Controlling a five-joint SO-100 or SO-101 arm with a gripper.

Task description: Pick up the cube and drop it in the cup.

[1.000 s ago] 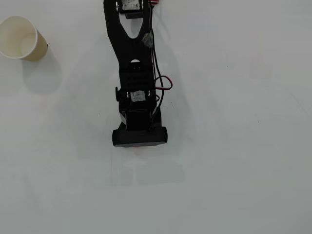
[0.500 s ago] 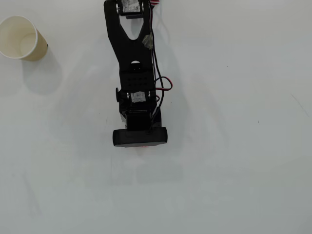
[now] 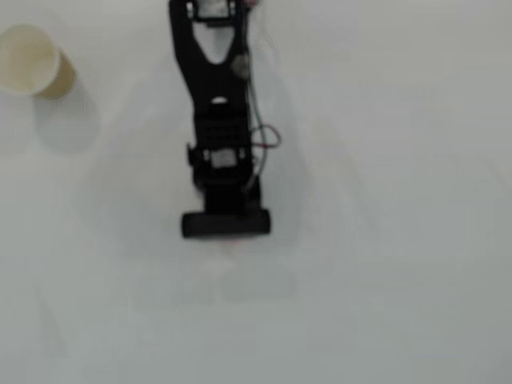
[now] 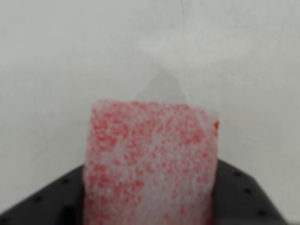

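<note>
The red cube (image 4: 150, 164) with whitish speckles fills the middle of the wrist view and sits between the two black fingers at the bottom edge. In the overhead view only a faint red trace of it (image 3: 234, 241) shows under the gripper (image 3: 226, 228), which is near the table's middle, pointing toward the bottom of the picture. The gripper appears shut on the cube and low down, with a faint shadow on the table below it. The paper cup (image 3: 30, 60), tan outside and white inside, stands upright at the far top left, well away from the gripper.
The black arm (image 3: 210, 64) reaches down from the top edge, with a loose wire loop (image 3: 268, 136) on its right side. The table (image 3: 400, 240) is plain white all round.
</note>
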